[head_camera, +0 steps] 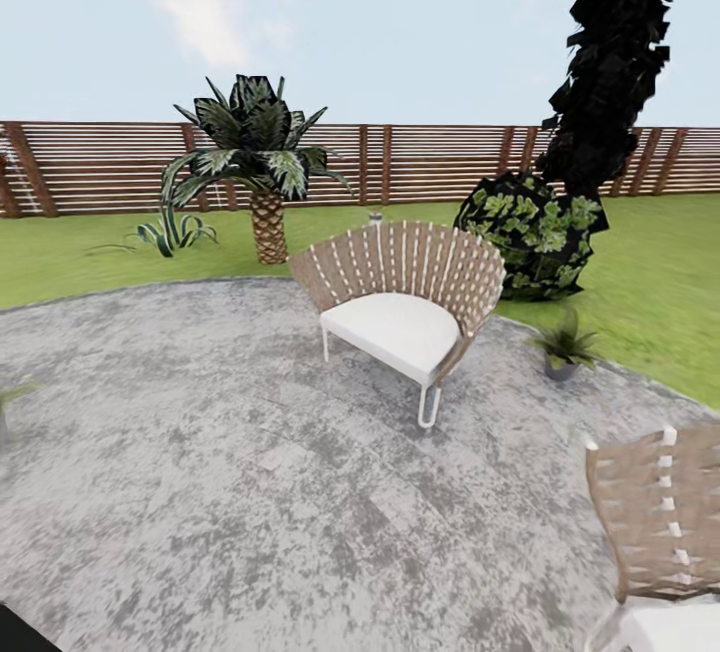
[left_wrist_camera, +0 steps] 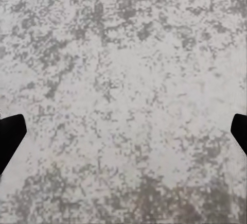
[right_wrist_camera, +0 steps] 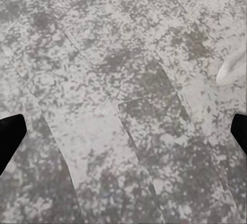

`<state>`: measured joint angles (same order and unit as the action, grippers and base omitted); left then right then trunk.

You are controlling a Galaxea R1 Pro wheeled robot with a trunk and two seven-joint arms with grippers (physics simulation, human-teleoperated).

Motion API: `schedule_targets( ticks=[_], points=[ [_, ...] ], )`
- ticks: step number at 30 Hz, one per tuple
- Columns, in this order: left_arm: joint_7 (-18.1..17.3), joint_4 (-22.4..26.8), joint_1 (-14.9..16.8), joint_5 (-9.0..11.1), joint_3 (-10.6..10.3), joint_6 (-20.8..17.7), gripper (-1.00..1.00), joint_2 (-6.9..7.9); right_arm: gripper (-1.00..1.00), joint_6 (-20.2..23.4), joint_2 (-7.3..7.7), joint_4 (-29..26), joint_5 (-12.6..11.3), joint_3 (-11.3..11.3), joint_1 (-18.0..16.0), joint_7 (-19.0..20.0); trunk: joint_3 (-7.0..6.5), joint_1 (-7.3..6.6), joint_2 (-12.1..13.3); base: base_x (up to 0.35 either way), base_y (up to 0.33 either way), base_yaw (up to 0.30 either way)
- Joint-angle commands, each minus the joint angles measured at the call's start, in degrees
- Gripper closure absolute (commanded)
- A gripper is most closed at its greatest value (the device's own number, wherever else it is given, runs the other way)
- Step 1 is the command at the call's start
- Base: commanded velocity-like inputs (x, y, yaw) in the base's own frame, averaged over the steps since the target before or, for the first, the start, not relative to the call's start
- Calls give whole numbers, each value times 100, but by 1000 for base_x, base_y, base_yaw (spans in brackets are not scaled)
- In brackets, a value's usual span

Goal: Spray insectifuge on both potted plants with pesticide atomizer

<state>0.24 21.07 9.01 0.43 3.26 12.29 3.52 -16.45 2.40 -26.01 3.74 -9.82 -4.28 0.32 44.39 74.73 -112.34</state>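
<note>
Both grippers, left point(left_wrist_camera: 123, 131) and right point(right_wrist_camera: 123, 131), hang spread wide and empty over the grey stone patio point(head_camera: 200, 452). Behind the woven chair point(head_camera: 405, 307), a potted plant point(head_camera: 565, 344) stands upright at the patio's edge; another point(head_camera: 172, 230) stands on the patio at the left edge of my view.

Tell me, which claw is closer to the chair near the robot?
Right, I think. The right claw hangs over the patio close beside a white piece, probably the leg of that chair; the left claw hangs over plain stone.
</note>
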Motion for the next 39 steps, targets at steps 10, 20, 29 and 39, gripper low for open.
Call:
schedule_targets(
  ticks=[10,20,29,39],
  points=[
    [2,-6,5,4,8,19,-100,-2,-100,-18,-3,4,39,-26,-3,3,5,3,-2,339,-25,275],
    [2,-6,5,3,8,19,-100,-2,-100,-18,-3,6,43,-27,-3,3,5,3,-2,339,0,229],
    [2,-6,5,6,8,19,-100,-1,-100,-16,-3,8,41,-29,-3,4,5,3,-2,339,0,14],
    [2,-6,5,8,8,19,-100,-1,-100,-16,-6,8,44,-23,-3,3,5,3,-2,339,0,10]
  ],
)
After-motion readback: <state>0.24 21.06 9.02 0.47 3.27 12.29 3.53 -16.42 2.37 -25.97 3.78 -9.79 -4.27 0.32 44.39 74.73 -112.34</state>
